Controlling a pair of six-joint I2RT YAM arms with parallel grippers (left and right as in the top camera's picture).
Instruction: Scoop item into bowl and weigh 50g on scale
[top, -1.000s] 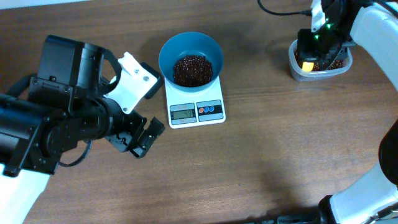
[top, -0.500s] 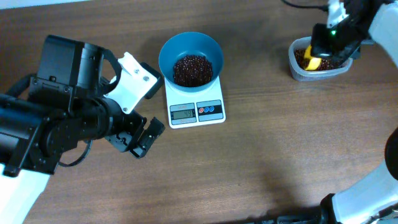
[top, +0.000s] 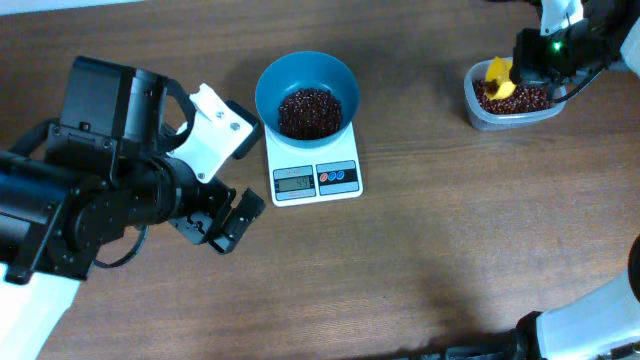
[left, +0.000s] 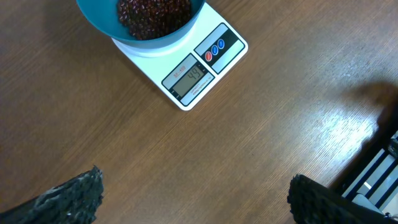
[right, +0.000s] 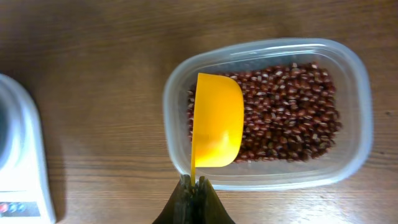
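Here, right jaws pinching yellow scoop (right: 216, 121) above tub (right: 365, 118), left jaws spread near scale (top: 316, 178)

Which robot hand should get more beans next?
The right hand: it grips the yellow scoop over the beans in the clear tub. The left hand is open and empty by the scale.

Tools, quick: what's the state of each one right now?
Left tool: open, holding nothing.
Right tool: shut on the scoop handle, over the tub.
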